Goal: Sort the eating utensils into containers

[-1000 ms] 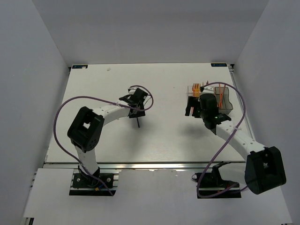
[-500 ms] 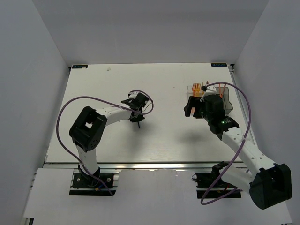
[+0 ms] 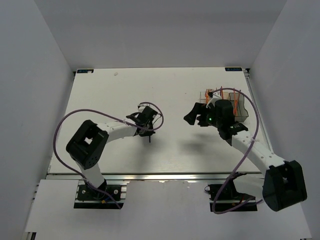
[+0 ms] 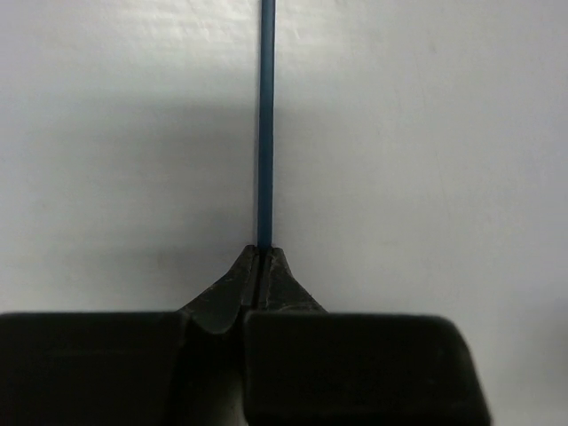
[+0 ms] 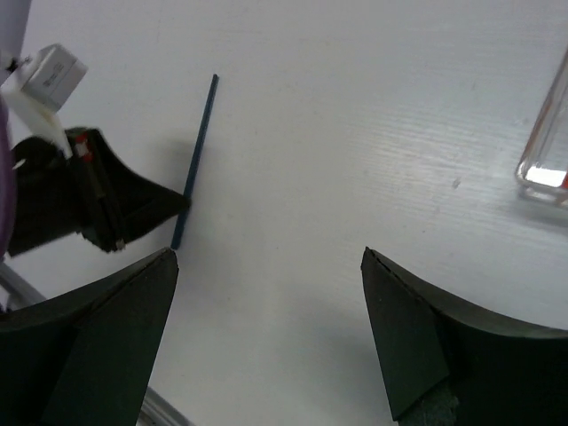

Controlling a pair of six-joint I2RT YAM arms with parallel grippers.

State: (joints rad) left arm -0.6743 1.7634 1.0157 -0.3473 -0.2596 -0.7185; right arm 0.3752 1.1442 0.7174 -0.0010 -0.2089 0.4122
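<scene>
Roughly left of the desk's [image 3: 100, 90] middle, nearer the near edge than the far one: left pincer [image 3: 147, 129], clenched on a dark blue stick [image 3: 148, 137]. From the left wrist view, fingertips [image 4: 280, 266] pressed together on one end of the stick [image 4: 265, 124]. Rest of it running straight out ahead over the white surface, soft shadow alongside on its left. Cannot tell whether lying on the desk or held just above it. From above, free end aimed toward the near edge.

Further right, past the middle of the desk: right pincer [image 3: 192, 116], released and turned toward the left arm. In its own wrist view, two dark fingers [image 5: 98, 346] spread wide over bare desk. Beyond them, the blue stick again, with the left pincer [image 5: 133, 209] closed on its lower end.

Rightmost, near the right edge and toward the far right corner: the containers [image 3: 241, 109], a short row of see-through bins touching one another, partly hidden behind the right arm. Orange utensils [image 3: 212, 94] standing upright inside, with more orange in the smoky bin at the right end. One clear corner of the row [image 5: 543, 173] at the right rim of the right wrist view.
</scene>
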